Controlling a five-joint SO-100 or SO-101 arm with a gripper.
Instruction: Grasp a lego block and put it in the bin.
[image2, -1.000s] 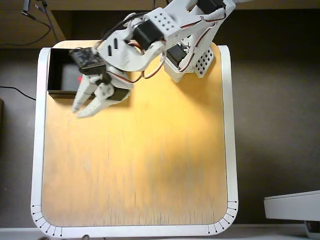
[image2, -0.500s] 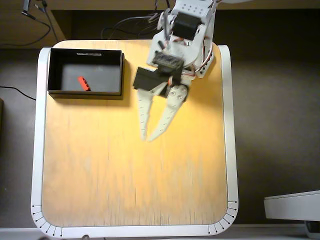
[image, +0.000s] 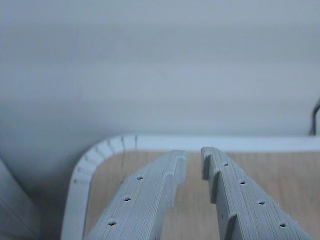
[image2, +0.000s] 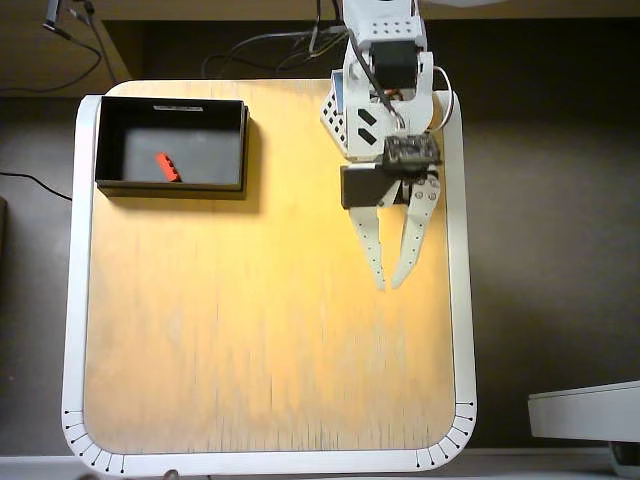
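Hand (image2: 390, 283): sits at about 2 o'clock on the desk (image2: 250, 330) in the overhead view, fingers pointing toward 6 o'clock. Tips nearly meet, with a narrow gap between them. It holds nothing.

Wrist check: the wrist view shows both grey fingers (image: 145, 195) with only bare wood and the desk's white rim between and beyond them. No brick is in the gap.

Lego block (image2: 166, 167): lies on the floor of the bin (image2: 240, 150), in the lower middle part, close to the near wall but whether it touches cannot be told.

Block axis: long axis runs diagonally, from about 10 o'clock to 4 o'clock in the overhead view. Stud side is too small to make out.

Bin: at the desk's 10 o'clock corner, long side parallel to the far desk edge, white label on the far rim.

Why so placed: judged that the block already rests in the bin, so the delivery looks done. The hand stands well apart from the bin, empty, likely a parked pose clear of the work area.

Progress: task appears complete.
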